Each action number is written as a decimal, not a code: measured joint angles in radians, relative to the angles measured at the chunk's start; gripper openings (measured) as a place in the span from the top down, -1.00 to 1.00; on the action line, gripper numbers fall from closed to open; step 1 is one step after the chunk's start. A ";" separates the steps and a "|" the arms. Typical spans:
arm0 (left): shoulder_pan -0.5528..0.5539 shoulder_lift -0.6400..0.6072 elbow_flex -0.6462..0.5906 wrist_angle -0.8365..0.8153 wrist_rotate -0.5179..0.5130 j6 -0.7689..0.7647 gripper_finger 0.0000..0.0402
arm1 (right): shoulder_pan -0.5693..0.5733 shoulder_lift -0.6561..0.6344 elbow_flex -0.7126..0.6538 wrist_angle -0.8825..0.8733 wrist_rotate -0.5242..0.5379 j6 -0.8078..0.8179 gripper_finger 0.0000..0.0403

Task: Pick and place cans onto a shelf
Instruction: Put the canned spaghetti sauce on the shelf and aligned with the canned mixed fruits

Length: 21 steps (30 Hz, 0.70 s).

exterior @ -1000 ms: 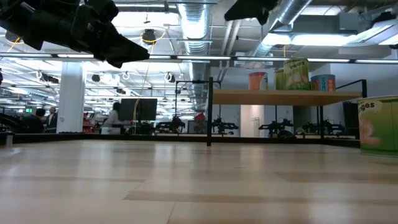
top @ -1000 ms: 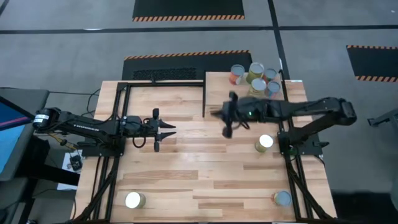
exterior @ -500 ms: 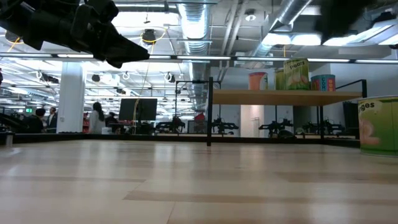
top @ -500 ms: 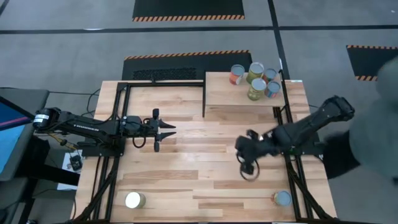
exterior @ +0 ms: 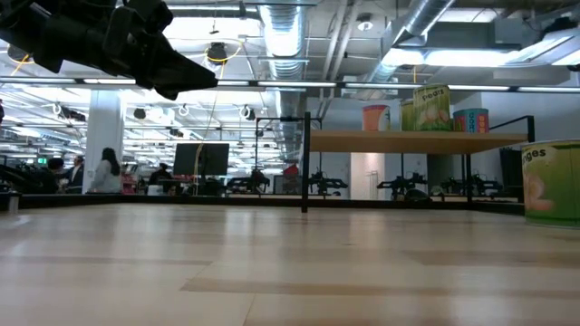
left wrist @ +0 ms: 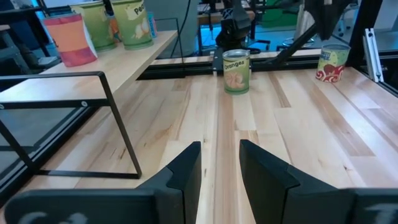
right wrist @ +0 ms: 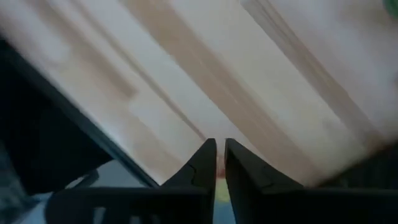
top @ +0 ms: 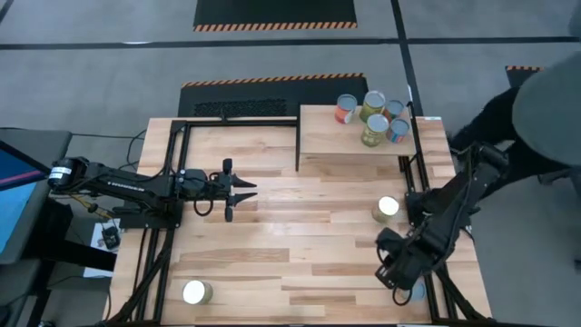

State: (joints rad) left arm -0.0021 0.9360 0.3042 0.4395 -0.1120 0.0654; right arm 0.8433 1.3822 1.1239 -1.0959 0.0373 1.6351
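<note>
Five cans (top: 370, 116) stand on the shelf (top: 336, 145) at the table's far right; the low view shows most of them too (exterior: 432, 107). A green-label can (top: 387, 208) stands on the table in front of the shelf and shows in the left wrist view (left wrist: 236, 71). One can (top: 195, 292) stands near the front left. Another can (top: 416, 292) at the front right is partly hidden by my right gripper (top: 392, 272), whose fingers are shut and empty (right wrist: 220, 149). My left gripper (top: 250, 190) hovers left of centre, slightly open and empty (left wrist: 221, 152).
A black metal frame (top: 172, 182) runs along the table's left and right sides. A person (top: 545, 109) stands beyond the table's right edge. Bare planks (top: 300, 236) lie between the two arms.
My right gripper has swung from beside the shelf toward the table's near edge, ending by the front-right can. The green-label can, covered by the arm half a second ago, shows again. A person has come in at the right.
</note>
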 joint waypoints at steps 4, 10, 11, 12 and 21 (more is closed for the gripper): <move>0.000 0.000 0.000 -0.002 0.000 0.000 0.50 | 0.022 0.040 -0.001 -0.042 -0.123 0.116 0.59; 0.000 0.000 0.000 -0.003 0.000 0.005 0.50 | 0.032 0.106 -0.001 -0.033 -0.244 0.200 0.42; 0.000 0.000 0.000 -0.004 0.000 0.005 0.50 | 0.032 0.117 -0.001 -0.029 -0.266 0.214 0.40; 0.000 0.000 0.000 -0.004 0.000 0.004 0.50 | 0.035 0.128 -0.001 -0.023 -0.287 0.227 0.39; 0.000 0.000 0.000 -0.018 0.000 0.001 0.50 | 0.078 0.178 -0.001 0.021 -0.323 0.290 0.39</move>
State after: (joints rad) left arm -0.0021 0.9360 0.3042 0.4218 -0.1116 0.0666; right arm 0.9208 1.5599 1.1227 -1.0751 -0.2853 1.9254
